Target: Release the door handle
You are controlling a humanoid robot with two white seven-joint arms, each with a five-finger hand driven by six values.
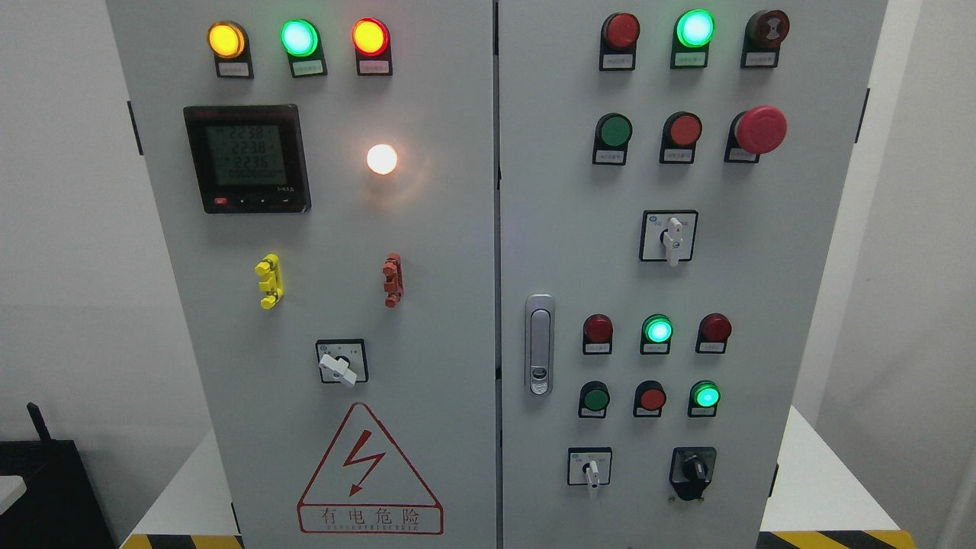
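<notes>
Head view shows the grey cabinet [427, 305] with both doors closed. The door handle [539, 345] sits flush on the right door, at about 5 o'clock from the picture centre. No robot hand is visible, so nothing holds it; the release seems done.

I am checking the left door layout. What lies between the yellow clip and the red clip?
Nothing: between the yellow clip and red clip the head view shows only bare grey door panel.
</notes>
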